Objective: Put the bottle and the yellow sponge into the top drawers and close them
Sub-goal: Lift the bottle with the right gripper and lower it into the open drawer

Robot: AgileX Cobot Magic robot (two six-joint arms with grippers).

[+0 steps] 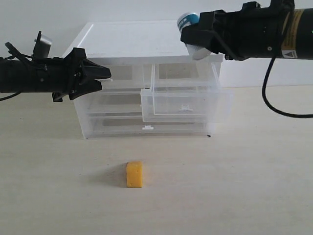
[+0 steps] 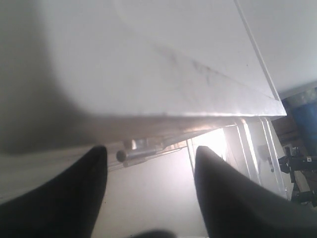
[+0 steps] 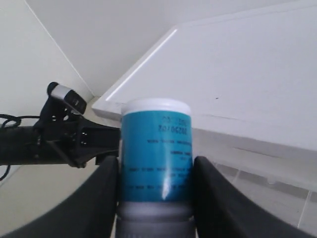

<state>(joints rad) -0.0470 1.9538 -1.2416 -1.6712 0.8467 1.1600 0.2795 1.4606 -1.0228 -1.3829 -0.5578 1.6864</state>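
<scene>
The bottle (image 1: 188, 20), white with a teal label, hangs tilted above the drawer unit's right side, and my right gripper (image 1: 193, 37) is shut on it. In the right wrist view the bottle (image 3: 156, 153) fills the gap between both fingers (image 3: 105, 173). Below it the right top drawer (image 1: 186, 104) stands pulled out. The left top drawer (image 1: 120, 73) is pushed in, with my left gripper (image 1: 106, 76) open at its front. A small handle bar (image 2: 136, 154) lies just beyond the open left gripper (image 2: 151, 151). On the table in front of the unit lies the yellow sponge (image 1: 134, 175).
The white-topped drawer unit (image 1: 142, 39) stands at the back middle, with two full-width drawers (image 1: 146, 128) under the top pair. The left arm (image 3: 59, 141) shows beyond the bottle in the right wrist view. A black cable (image 1: 274, 105) hangs from the right arm.
</scene>
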